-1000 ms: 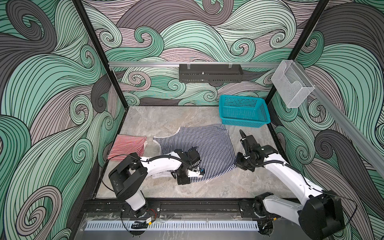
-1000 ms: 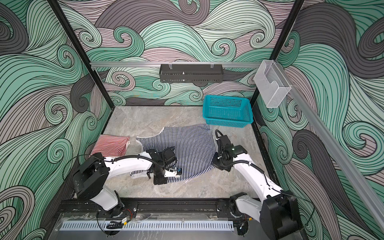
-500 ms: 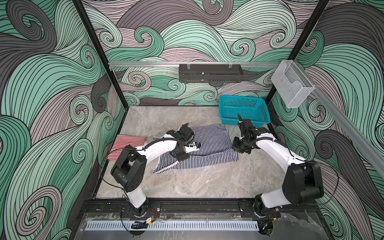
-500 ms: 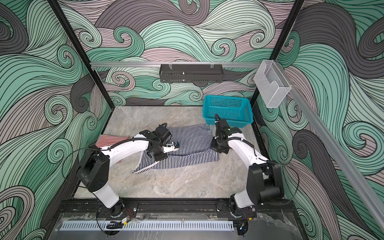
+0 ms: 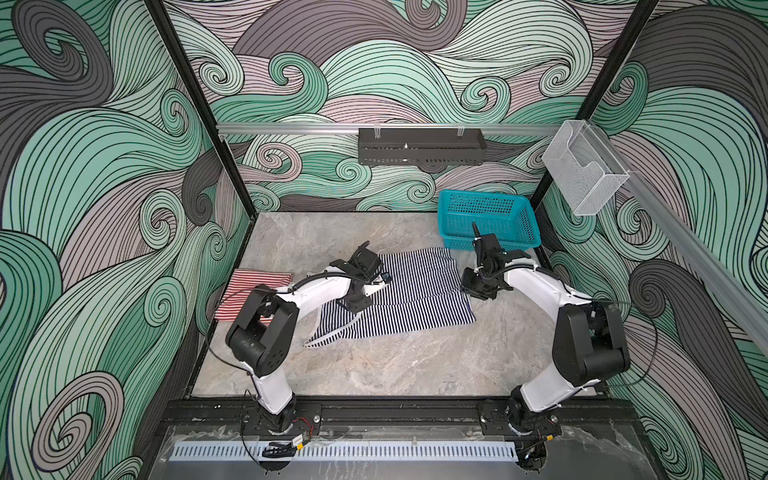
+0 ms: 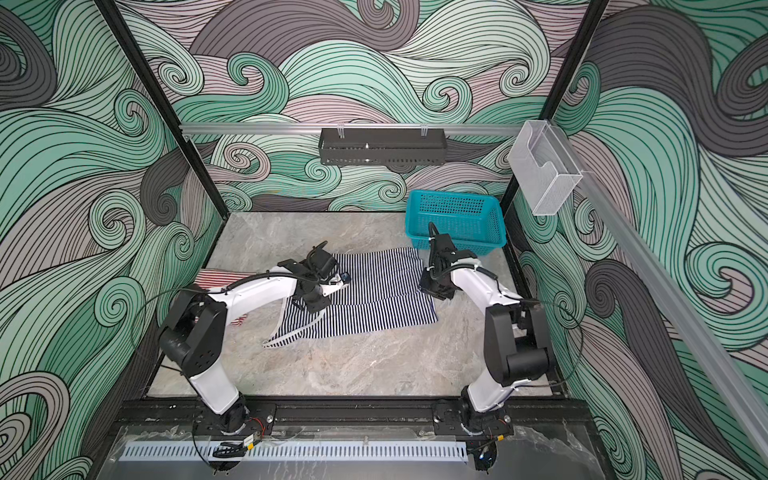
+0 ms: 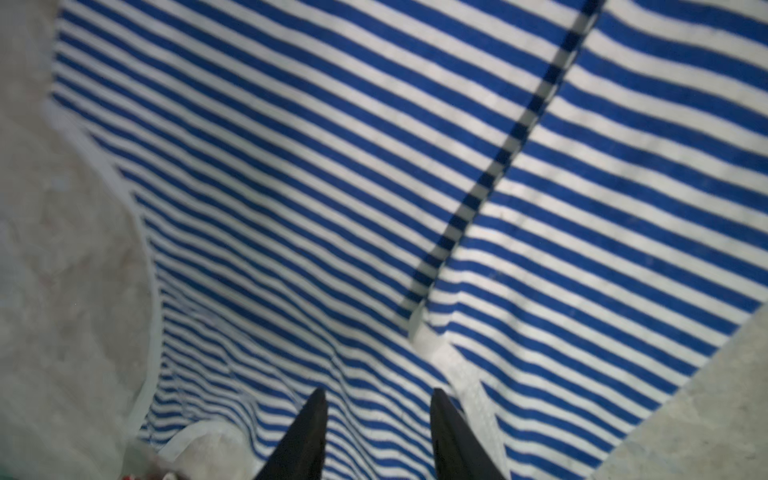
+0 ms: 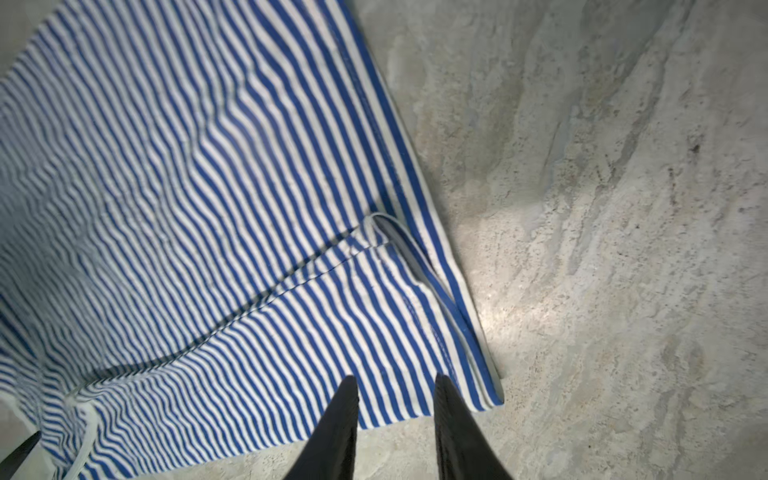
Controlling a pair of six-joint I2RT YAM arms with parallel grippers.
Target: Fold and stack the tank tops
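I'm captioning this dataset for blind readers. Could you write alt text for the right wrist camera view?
A navy-and-white striped tank top lies folded over itself on a grey marbled table, covering about half the picture. The black right end effector stands open and empty over a corner of the fabric.

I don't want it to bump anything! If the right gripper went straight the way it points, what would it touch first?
Probably the navy-and-white tank top: the right gripper points down at its edge, jaws apart and empty, the table beside. How high above the cloth it hangs is unclear.
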